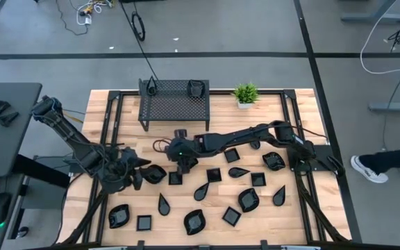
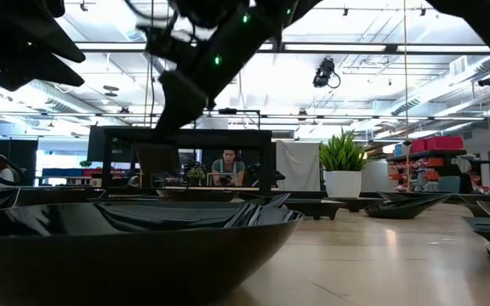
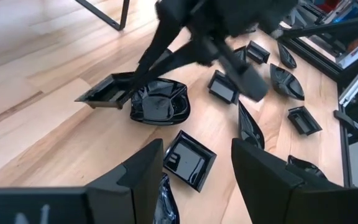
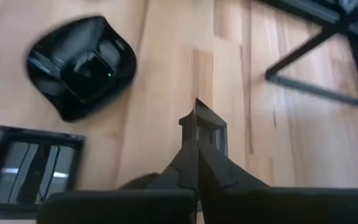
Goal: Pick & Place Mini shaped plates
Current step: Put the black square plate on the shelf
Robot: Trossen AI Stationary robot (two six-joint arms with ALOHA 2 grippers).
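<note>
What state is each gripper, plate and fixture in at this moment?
right gripper: shut on the square plate's rim
square plate: gripped by one edge
left gripper: open, empty
other mini plates: most lying loose on the table, two on the mesh rack
potted plant: upright
mesh rack: standing on its legs

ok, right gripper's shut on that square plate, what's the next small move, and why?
Probably a short straight lift. The right gripper is shut on the rim of a small square plate, with a wavy-rim plate and another square plate close beside it; rising first should clear them. The left gripper waits open.
</note>
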